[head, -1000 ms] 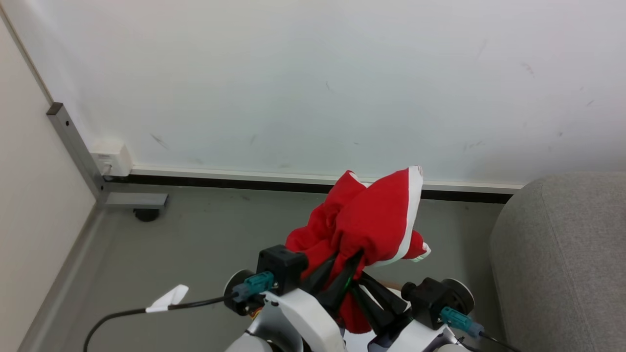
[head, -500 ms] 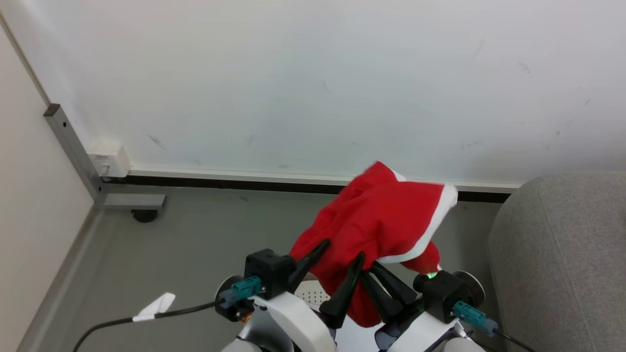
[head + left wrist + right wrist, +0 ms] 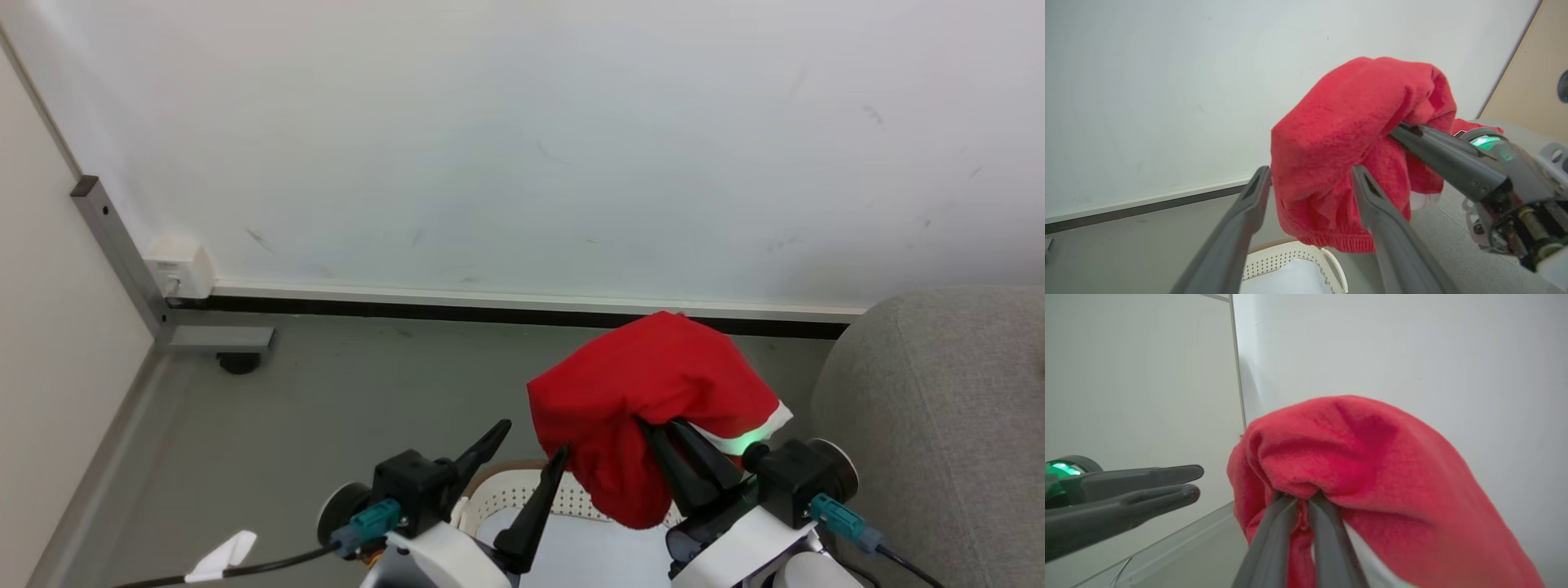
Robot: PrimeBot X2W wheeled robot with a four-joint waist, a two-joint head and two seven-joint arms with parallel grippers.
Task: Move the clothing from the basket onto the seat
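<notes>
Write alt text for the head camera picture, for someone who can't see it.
The right gripper holds a red garment up above a white basket, beside a grey seat. The left gripper stands open, empty.

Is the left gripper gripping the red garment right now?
No, the left gripper has its fingers spread open, not closed on the red garment, which the right gripper pinches.

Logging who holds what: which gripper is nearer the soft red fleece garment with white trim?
Right. The right gripper is shut on a fold of the red garment; the left gripper is open just to the garment's left, above the white perforated basket.
</notes>
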